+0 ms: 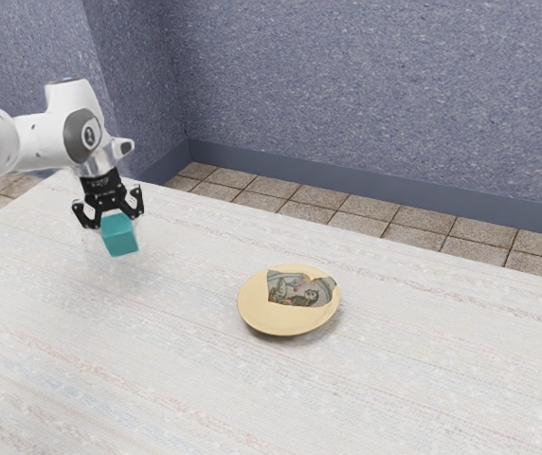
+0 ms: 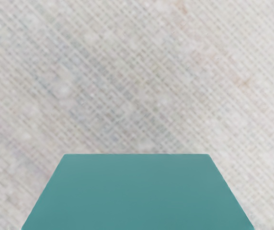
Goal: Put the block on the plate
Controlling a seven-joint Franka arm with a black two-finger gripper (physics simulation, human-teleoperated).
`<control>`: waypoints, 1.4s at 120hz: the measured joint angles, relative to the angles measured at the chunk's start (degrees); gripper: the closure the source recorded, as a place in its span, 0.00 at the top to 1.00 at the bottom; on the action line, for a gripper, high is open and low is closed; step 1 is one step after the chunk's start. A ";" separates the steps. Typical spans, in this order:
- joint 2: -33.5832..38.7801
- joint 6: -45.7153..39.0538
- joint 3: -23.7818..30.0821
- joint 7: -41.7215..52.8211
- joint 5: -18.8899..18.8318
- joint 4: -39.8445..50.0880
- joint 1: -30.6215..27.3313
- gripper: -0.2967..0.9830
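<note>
Black jaws, apparently clamped on teal block (image 1: 119, 235), yellow plate (image 1: 256, 306) well apart.

From my remote station I see bright, diffuse light, seemingly from above, paling the top of the teal cube-shaped block (image 1: 120, 237) and leaving soft shadows by the round yellow plate (image 1: 255, 311), while my wrist view looks evenly lit, greyer and glare-free.

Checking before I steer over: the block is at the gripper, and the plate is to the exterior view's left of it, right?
Not quite: the exterior view shows the plate to its right of the block, not its left. The block is indeed at the gripper.
</note>
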State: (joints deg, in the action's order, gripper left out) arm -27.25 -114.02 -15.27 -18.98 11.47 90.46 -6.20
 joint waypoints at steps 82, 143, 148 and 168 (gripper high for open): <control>4.87 1.58 2.98 -0.52 0.36 3.41 21.46 0.54; 4.04 0.80 10.67 -2.18 -0.64 2.43 22.45 0.54; 2.77 0.85 10.58 -2.28 -0.72 1.14 22.41 0.54; -1.93 1.01 10.67 -2.63 -1.73 -2.92 22.37 0.54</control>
State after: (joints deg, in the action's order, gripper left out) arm -29.18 -113.01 -4.60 -21.61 9.74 87.54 16.17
